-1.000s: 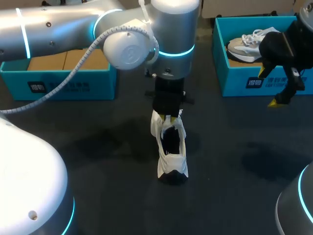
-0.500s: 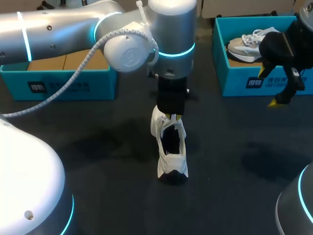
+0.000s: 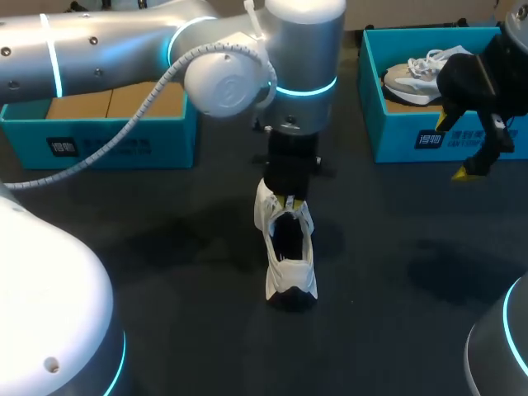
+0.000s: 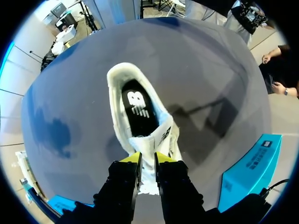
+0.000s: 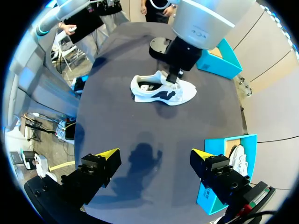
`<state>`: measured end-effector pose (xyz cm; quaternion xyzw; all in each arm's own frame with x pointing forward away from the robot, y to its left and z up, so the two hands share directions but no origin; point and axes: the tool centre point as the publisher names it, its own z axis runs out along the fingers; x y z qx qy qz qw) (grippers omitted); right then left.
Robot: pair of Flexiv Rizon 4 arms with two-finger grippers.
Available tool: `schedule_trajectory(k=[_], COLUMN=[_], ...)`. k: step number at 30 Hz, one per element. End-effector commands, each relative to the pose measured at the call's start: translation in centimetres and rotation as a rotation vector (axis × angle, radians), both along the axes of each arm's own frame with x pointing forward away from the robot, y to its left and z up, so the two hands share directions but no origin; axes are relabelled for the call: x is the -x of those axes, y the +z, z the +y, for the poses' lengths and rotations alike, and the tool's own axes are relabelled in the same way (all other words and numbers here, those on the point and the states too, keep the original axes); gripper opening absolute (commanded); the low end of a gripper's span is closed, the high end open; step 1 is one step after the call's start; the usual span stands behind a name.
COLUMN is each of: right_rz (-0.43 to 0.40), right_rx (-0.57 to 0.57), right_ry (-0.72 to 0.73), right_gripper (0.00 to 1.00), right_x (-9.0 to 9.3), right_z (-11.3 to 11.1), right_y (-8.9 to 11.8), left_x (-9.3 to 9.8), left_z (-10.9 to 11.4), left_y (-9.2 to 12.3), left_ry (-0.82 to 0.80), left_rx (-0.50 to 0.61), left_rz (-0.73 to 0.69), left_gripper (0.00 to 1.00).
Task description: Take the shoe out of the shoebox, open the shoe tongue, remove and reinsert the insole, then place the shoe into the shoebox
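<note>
A white shoe [image 3: 289, 262] stands on the dark table's middle, heel toward the near edge. Its black insole [image 4: 136, 105] shows through the opening. My left gripper [image 3: 289, 200] comes straight down over the shoe's front and is shut on the white tongue [image 4: 152, 140], which sits pinched upright between the yellow tips. In the right wrist view the shoe [image 5: 161, 91] lies on its sole under the left gripper [image 5: 175, 74]. My right gripper [image 3: 472, 148] hangs open and holds nothing, in front of the right shoebox [image 3: 429, 124].
The right shoebox is teal and holds a second, grey-white shoe [image 3: 417, 74]. Another teal box [image 3: 107, 136] with a cardboard inside stands at the back left. Bare dark tabletop [image 3: 165, 272] surrounds the shoe.
My left arm has shifted slightly to the right over the shoe, still pinching the tongue. The shoe and my right arm have stayed where they were.
</note>
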<state>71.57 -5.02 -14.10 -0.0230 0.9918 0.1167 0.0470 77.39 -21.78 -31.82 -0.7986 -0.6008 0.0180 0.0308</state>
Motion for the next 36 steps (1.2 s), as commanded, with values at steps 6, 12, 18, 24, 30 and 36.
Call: schedule_trajectory(k=[6, 12, 18, 24, 30, 36], right_rz=[0.004, 0.004, 0.004, 0.004, 0.004, 0.004], right_rx=[0.003, 0.003, 0.003, 0.003, 0.003, 0.003], right_ry=[-0.001, -0.001, -0.001, -0.001, -0.001, -0.001], right_gripper=[1.0, 1.0, 1.0, 1.0, 1.0, 1.0], right_x=[-0.2, -0.2, -0.2, -0.2, -0.2, -0.2], right_z=[0.2, 0.2, 0.2, 0.2, 0.2, 0.2], right_y=[0.0, 0.0, 0.0, 0.0, 0.0, 0.0], left_x=[1.4, 1.4, -0.1, 0.2, 1.0, 1.9], left_z=[1.2, 0.7, 0.7, 0.8, 0.7, 1.2], left_y=[-0.7, -0.7, -0.2, -0.8, -1.7, -2.2], left_ry=[-0.001, 0.053, 0.1, 0.125, 0.146, 0.156], left_rx=[-0.002, 0.028, 0.031, 0.03, 0.041, 0.041], left_rz=[-0.003, -0.022, -0.072, -0.083, -0.058, -0.04], left_gripper=[0.2, 0.24, 0.25, 0.15, 0.12, 0.16])
